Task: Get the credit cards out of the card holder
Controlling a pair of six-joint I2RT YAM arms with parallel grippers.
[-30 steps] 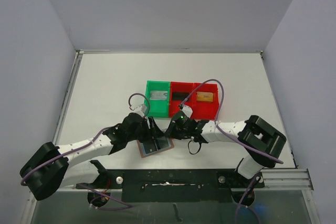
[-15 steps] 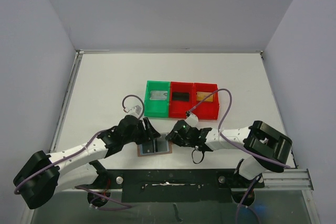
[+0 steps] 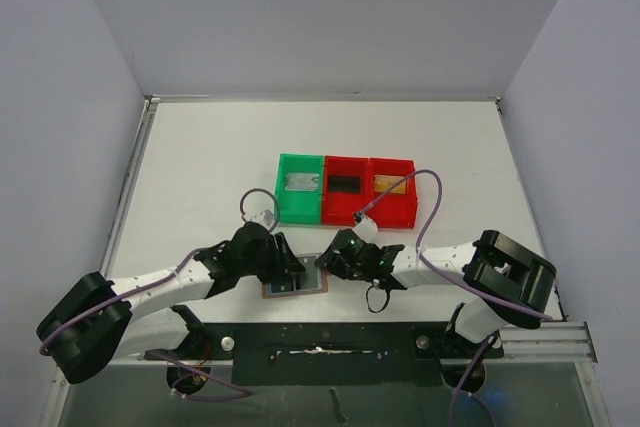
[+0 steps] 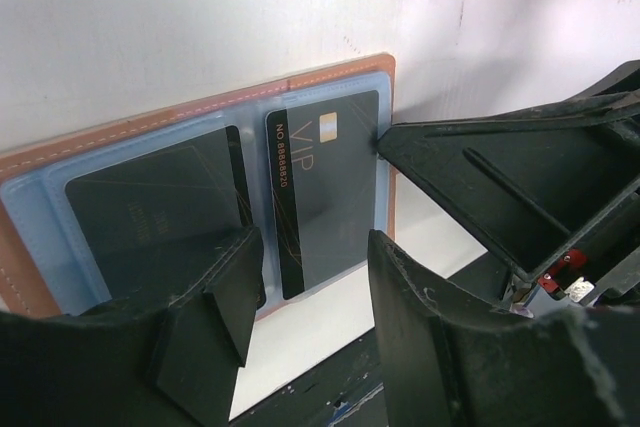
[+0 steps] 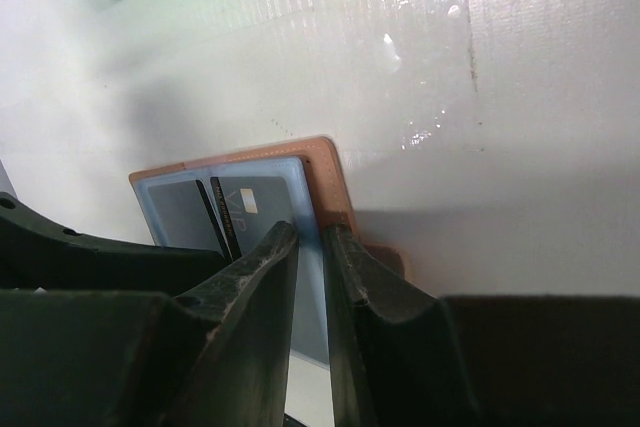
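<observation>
Card holder (image 3: pixel 298 285) on white table (image 3: pixel 200 167).

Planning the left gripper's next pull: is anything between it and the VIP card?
Only the clear sleeve covers the VIP card; nothing else lies between it and the open left gripper. The right gripper pinches the card holder at its edge, just beside that card.

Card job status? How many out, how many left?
Done: silver card in the green bin, black card and gold card in the red bins. In hand: right gripper pinches the card holder edge, left gripper open over the VIP card. Left: that card and the dark card beside it.
</observation>
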